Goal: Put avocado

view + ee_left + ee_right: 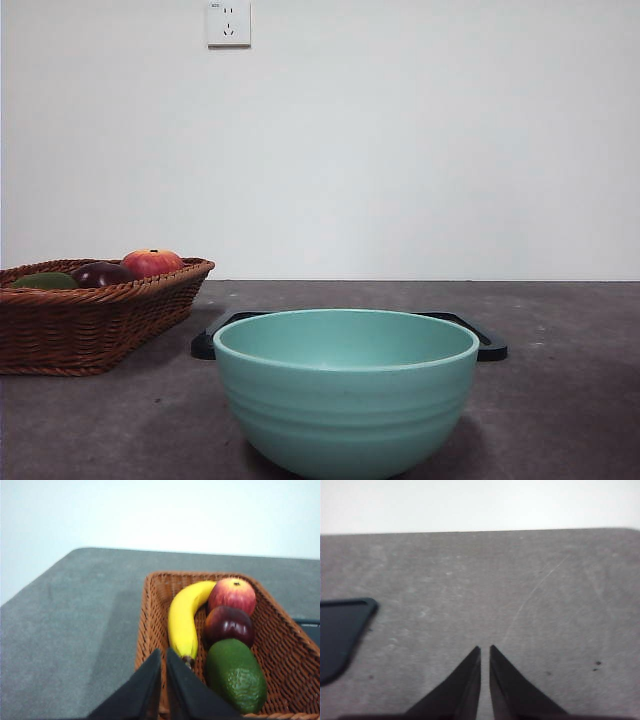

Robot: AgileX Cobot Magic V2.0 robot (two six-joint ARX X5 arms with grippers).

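The avocado [236, 674], dull dark green and oval, lies in a brown wicker basket [280, 625] beside a dark purple fruit [229, 624], a red apple [232, 595] and a banana [183, 617]. In the front view the avocado [45, 281] just peeks over the basket rim [90, 320] at the far left. My left gripper [164, 652] hovers above the basket's near edge, jaws shut and holding nothing. Over bare table hangs my right gripper [484, 648], also shut and empty. Neither arm shows in the front view.
A mint-green bowl [346, 390] stands front and centre. Behind it lies a flat black tray [488, 345], whose corner also shows in the right wrist view [342, 630]. The table top is grey.
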